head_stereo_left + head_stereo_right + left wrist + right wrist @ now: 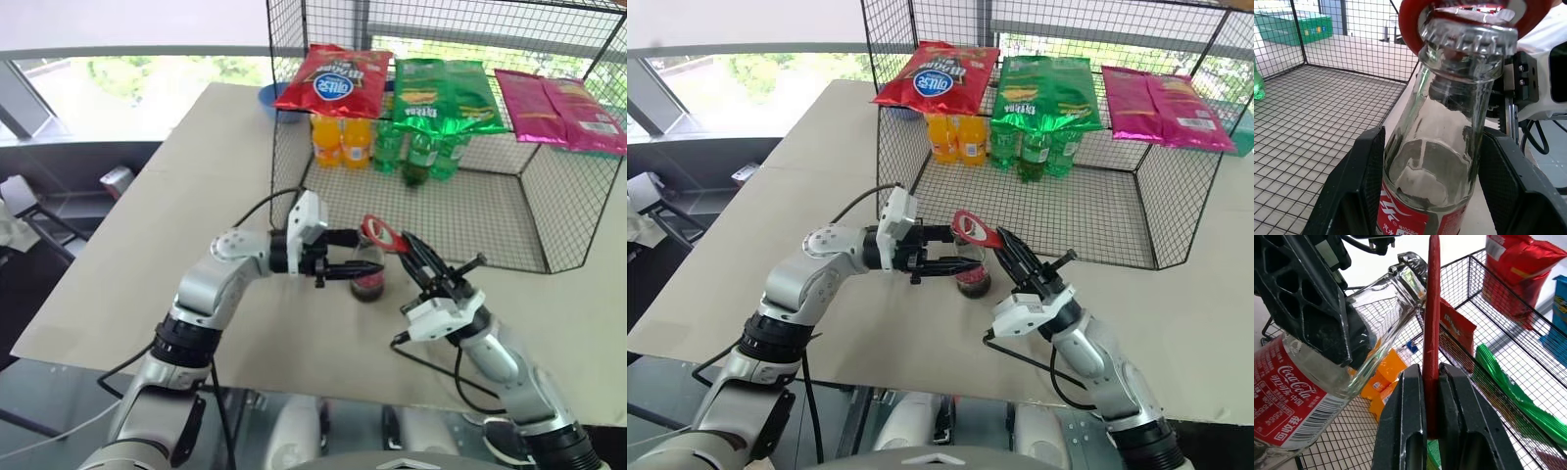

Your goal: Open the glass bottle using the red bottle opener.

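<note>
The glass bottle (368,284) stands upright on the table just in front of the wire cage, with dark cola low inside and a red label. My left gripper (338,264) reaches in level from the left and is shut on the bottle's shoulder, with a black finger (1359,186) on each side. The metal cap (1469,36) is on the neck. The red bottle opener (376,232) has its loop head (1410,24) over the cap. My right gripper (416,257) comes up from the right and is shut on the opener's handle (1431,333).
A wire mesh cage (470,225) stands right behind the bottle. It holds orange soda bottles (343,140) and green bottles (421,152), with red (333,80), green (446,93) and pink (563,108) chip bags on top. The beige table (147,255) has bare room to the left.
</note>
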`<state>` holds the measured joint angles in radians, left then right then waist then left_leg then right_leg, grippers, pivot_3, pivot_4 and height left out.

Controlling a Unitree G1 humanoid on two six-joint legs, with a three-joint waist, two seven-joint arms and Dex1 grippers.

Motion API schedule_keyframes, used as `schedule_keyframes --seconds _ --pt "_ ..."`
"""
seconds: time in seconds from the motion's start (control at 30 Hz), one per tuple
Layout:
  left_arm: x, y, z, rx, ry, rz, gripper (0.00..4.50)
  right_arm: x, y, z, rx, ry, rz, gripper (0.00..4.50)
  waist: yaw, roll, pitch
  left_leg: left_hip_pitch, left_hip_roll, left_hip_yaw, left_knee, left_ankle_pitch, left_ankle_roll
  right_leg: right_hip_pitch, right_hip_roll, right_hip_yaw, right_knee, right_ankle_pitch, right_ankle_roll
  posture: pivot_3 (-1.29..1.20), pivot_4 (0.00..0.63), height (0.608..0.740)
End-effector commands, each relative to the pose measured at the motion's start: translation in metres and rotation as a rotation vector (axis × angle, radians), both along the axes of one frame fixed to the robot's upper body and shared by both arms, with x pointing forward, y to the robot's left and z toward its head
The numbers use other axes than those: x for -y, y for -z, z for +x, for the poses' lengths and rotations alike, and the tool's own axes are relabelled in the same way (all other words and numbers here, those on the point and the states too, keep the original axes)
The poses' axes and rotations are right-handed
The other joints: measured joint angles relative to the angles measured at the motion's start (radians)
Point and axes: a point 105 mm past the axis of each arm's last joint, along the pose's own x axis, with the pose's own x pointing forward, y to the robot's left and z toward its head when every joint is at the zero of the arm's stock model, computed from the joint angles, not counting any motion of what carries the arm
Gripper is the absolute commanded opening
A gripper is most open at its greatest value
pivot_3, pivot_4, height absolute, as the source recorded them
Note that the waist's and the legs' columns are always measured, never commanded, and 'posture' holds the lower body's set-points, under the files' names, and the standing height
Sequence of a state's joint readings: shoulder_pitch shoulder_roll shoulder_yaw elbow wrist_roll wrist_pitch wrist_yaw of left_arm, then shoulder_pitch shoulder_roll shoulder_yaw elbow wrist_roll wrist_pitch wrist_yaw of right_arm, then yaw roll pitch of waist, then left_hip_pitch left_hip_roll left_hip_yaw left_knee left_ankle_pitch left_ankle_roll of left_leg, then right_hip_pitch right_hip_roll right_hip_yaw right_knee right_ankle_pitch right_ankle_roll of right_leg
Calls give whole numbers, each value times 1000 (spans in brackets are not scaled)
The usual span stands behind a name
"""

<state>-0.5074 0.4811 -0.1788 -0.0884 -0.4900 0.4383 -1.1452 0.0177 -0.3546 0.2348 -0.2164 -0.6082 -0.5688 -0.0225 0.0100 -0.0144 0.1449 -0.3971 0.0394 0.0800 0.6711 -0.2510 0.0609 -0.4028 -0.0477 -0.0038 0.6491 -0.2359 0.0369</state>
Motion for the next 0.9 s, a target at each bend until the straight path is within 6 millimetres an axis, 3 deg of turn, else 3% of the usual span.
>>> schedule_keyframes --seconds 0.03,0.2,0.3,0.5,0.7,0.9 --pt "-3 -19 9 79 -54 -12 2144 -20 33 -5 -66 -56 -138 0 -2 0 0 0 0 0 0 0 0 0 0 0 0 0 0 0 150 740" --pt "-3 -19 10 80 -59 -9 2144 -27 52 -3 -44 -46 -267 0 -5 0 0 1 1 1 0 0 0 0 0 1 1 1 -2 0 150 740" --pt "-2 -18 10 80 -60 -9 2144 -22 54 0 -13 -21 -326 0 -4 0 -1 2 1 1 0 0 0 1 0 1 1 1 -2 0 150 740" --pt "-1 -16 11 77 -62 -7 2144 -4 39 5 55 31 -419 0 0 -1 -5 4 1 1 0 0 0 2 -1 1 1 0 -1 0 150 740" --pt "-1 -11 13 70 -61 4 2144 30 4 7 120 38 -575 0 1 -2 -5 4 1 1 0 0 0 2 -2 1 0 0 -1 0 150 740" --pt "1 -8 13 72 -57 4 2144 35 -22 13 166 11 -640 0 2 -2 -4 2 0 2 -1 0 0 1 -2 1 -2 1 -1 0 150 740"
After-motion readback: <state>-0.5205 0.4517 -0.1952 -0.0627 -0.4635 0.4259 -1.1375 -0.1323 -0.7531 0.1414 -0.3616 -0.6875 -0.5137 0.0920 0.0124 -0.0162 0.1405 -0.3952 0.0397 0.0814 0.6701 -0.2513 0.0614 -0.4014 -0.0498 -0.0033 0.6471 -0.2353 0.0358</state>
